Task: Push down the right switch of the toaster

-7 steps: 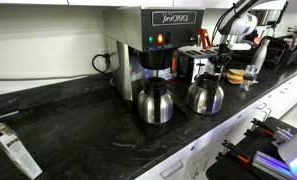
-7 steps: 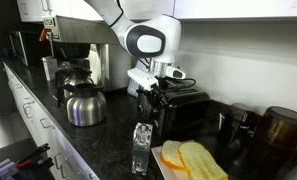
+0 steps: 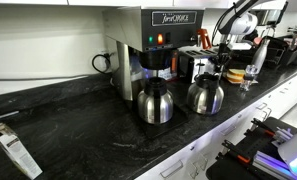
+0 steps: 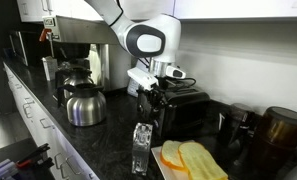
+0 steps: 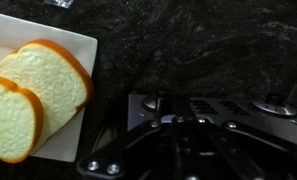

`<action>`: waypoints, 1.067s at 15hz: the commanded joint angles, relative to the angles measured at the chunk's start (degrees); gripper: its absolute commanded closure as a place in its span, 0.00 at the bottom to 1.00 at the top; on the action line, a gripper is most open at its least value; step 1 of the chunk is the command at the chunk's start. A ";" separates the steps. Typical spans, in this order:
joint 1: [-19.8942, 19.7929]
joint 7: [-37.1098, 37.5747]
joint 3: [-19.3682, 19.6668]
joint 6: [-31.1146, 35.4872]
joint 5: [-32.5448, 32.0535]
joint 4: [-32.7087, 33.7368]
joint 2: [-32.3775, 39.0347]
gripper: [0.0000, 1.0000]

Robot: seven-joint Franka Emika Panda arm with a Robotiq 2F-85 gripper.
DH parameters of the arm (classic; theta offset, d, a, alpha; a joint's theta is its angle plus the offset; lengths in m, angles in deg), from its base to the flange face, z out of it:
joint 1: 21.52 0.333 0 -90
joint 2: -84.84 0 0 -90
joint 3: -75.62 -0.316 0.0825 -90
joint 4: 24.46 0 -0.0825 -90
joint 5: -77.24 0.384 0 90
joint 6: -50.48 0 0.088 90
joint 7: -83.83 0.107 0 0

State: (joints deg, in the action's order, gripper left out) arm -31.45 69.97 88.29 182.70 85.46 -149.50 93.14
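The toaster [image 4: 185, 112] stands on the dark counter beside the steel carafes and also shows in an exterior view [image 3: 187, 66]. My gripper [image 4: 150, 97] points down at the toaster's end nearest the carafes, touching or close to it. In the wrist view the gripper [image 5: 180, 106] is dark, with its fingers together at the toaster's control panel, below its top [image 5: 228, 108]. It holds nothing. The knobs show on either side of the fingers.
A white plate [image 5: 83, 45] with bread slices [image 5: 48, 75] lies beside the toaster, also seen in an exterior view [image 4: 188, 160]. A clear glass [image 4: 140, 150] stands in front. Two carafes [image 3: 155, 102] [image 3: 205, 95] and a coffee brewer [image 3: 158, 40] stand nearby.
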 commanded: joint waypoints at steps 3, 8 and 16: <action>-0.80 -3.69 -1.75 0.62 -0.48 0.47 -3.88 1.00; -0.22 -6.90 -2.60 1.09 0.34 0.35 -8.29 1.00; 1.92 -14.37 -1.82 -0.25 4.47 0.43 -14.86 0.74</action>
State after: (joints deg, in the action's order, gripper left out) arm -30.15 59.28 85.67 182.60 87.22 -148.86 79.13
